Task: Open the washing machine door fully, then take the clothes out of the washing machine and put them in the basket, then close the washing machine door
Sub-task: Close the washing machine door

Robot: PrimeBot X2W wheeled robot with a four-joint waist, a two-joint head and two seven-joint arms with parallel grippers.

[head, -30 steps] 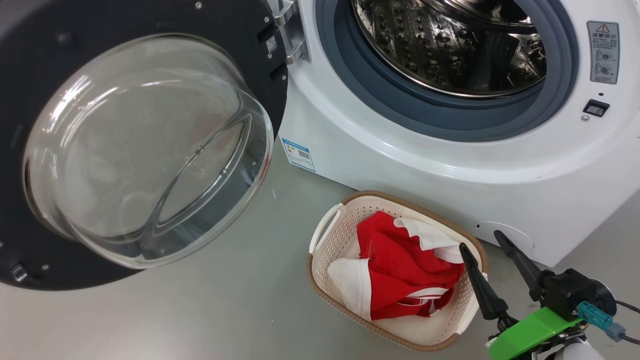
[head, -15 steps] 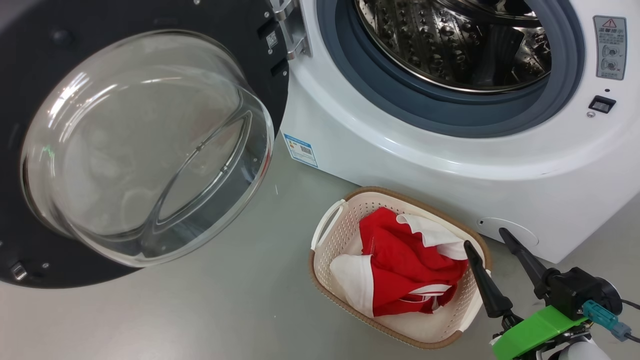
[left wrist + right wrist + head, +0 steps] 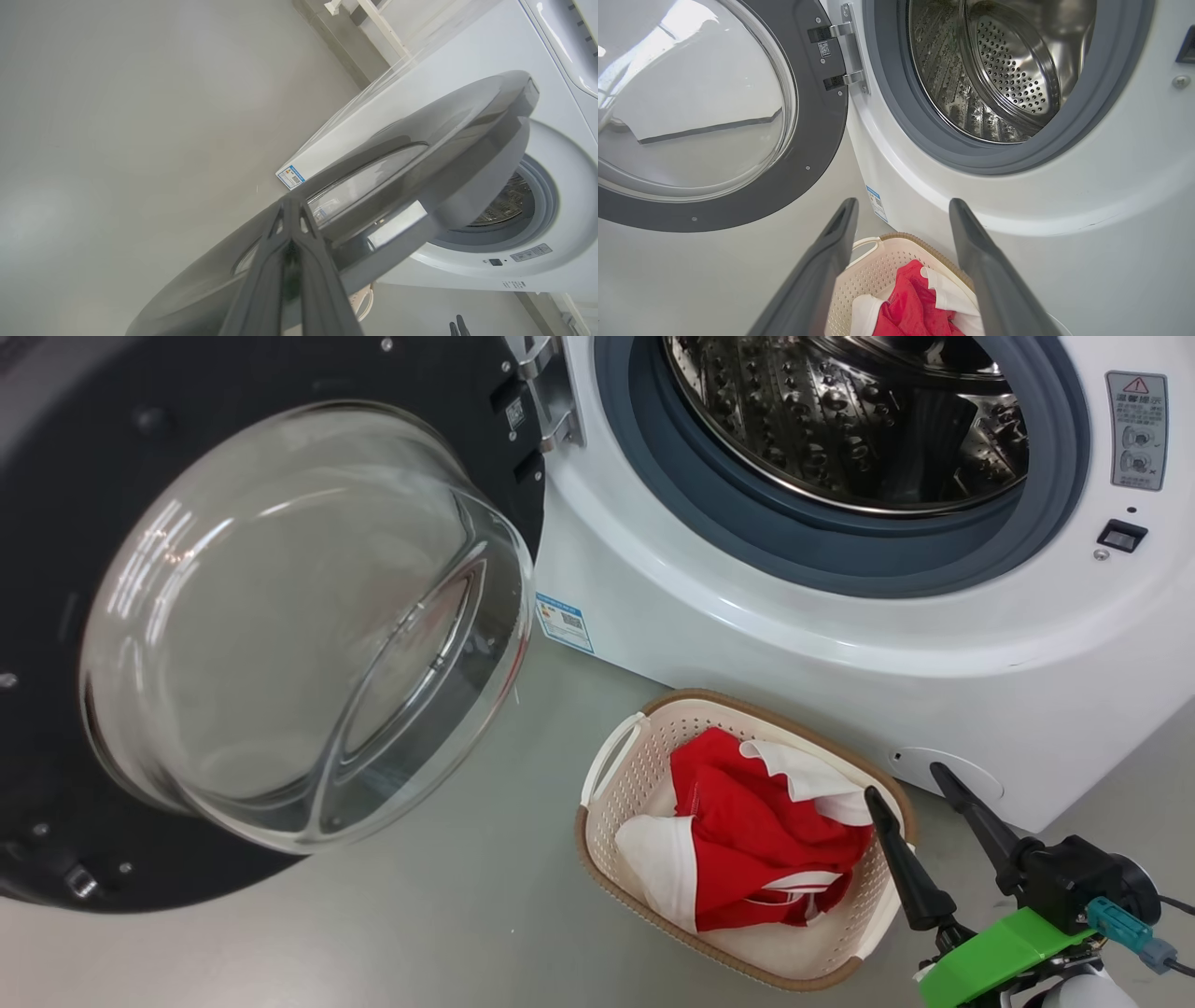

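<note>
Door: the large round washing machine door (image 3: 299, 625), a glossy black rim around a bulging clear glass window, stands swung out on its hinge, well to the left of the right pincer (image 3: 904, 780).
Right pincer: its two long dark fingers are spread wide with nothing between them; a green bracket (image 3: 990, 957) sits behind its base.
Left pincer: the dark left pincer (image 3: 290, 205) has its fingers pressed together and empty, tips at the door's outer face; whether they touch it cannot be told.
Machine: the big white boxy front-loading washing machine (image 3: 747, 644) faces the right pincer, its grey rubber ring (image 3: 840, 560) and studded steel drum (image 3: 840, 420) ahead of and above the fingertips.
Clothes: bright red and plain white fabric clothes (image 3: 747, 840) lie bunched in the basket, just left of the right pincer's left finger.
Basket: the small cream-white perforated plastic basket (image 3: 644, 775) with a brown woven-look rim sits on the pale grey floor (image 3: 420, 915) just below the right pincer, whose left finger crosses its right rim in the head view.
Sticker: a small blue-and-white sticker (image 3: 563, 623) marks the machine's lower corner, far left of the right pincer.
</note>
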